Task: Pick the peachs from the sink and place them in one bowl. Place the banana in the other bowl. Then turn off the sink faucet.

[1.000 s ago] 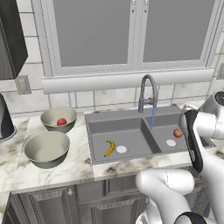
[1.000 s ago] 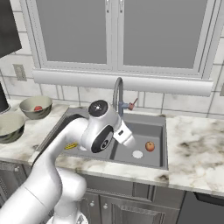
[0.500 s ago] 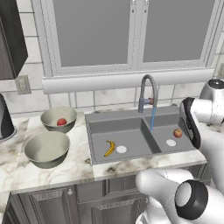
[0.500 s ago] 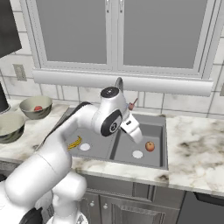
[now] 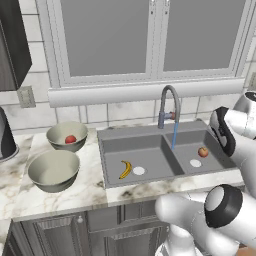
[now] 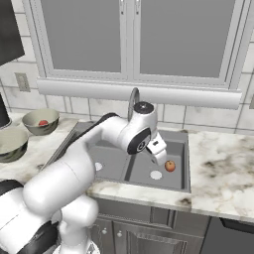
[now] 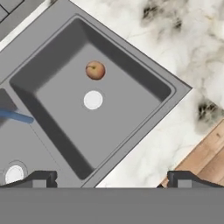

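One peach lies in the right basin of the dark grey sink, beside its white drain; it is also seen as peach and peach. My gripper hangs open and empty high over that basin, gripper just left of the fruit. The other peach sits in the far, smaller bowl. The wider bowl in front holds nothing. In the left basin lies the banana. Water runs from the faucet.
Marble counter borders the sink on the right, with wood floor beyond its edge. A window and tiled wall stand behind the faucet. A dark appliance stands at the far left of the counter.
My arm has swung and turned, carrying the hand a little rightward over the right basin. The jaws stay open. Fruits and bowls have not moved.
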